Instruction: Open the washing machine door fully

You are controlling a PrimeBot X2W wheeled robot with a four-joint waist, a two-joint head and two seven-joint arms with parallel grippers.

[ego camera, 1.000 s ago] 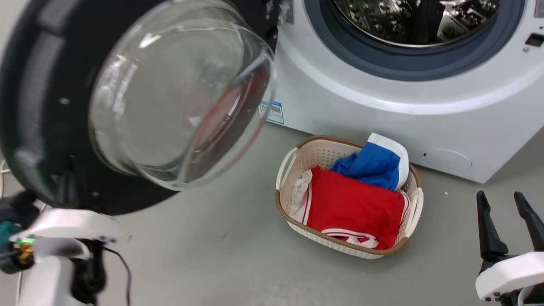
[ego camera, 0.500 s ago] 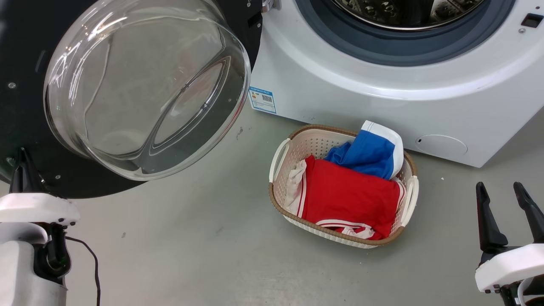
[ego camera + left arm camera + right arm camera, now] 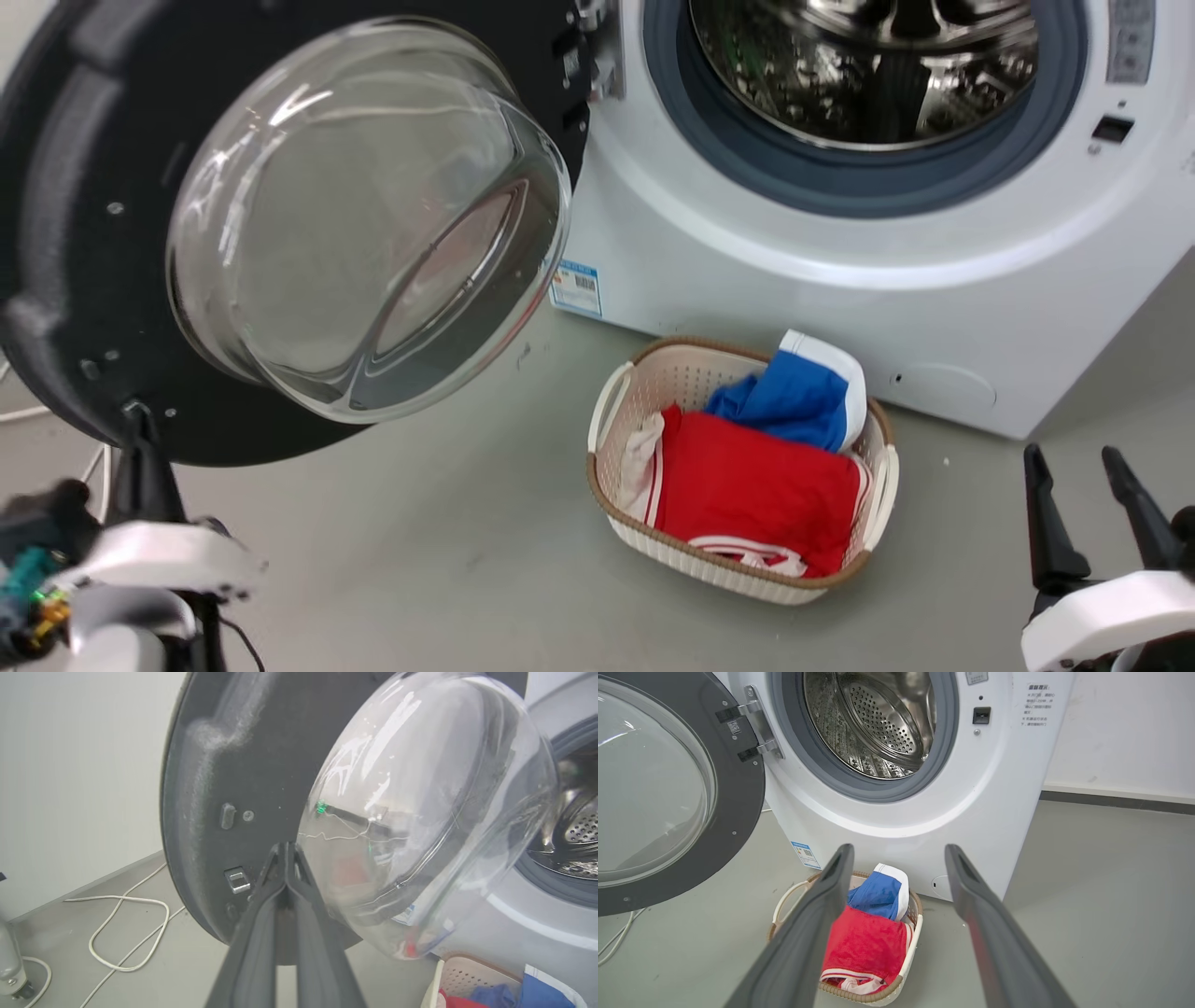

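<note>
The washing machine door [image 3: 65,233], a black disc with a bulging clear glass bowl [image 3: 364,224], hangs swung out to the left on its hinge [image 3: 597,47]. The white washing machine [image 3: 794,280] shows its steel drum [image 3: 868,65] and grey gasket. My left gripper [image 3: 138,415] is shut with nothing in it, its tips at the door's lower rim. In the left wrist view my left gripper [image 3: 286,845] points at the door's inner black face [image 3: 210,765] beside the glass; I cannot tell whether it touches. My right gripper [image 3: 1083,467] stands open at lower right, away from the machine [image 3: 994,788].
A cream laundry basket [image 3: 719,565] with red and blue clothes sits on the grey floor in front of the machine, between my two arms. White cables [image 3: 126,933] lie on the floor left of the door, near a wall.
The head camera has tilted, so the whole picture shifted and more of the drum shows. My left gripper stays shut at the door's lower rim. The right gripper keeps its open pose.
</note>
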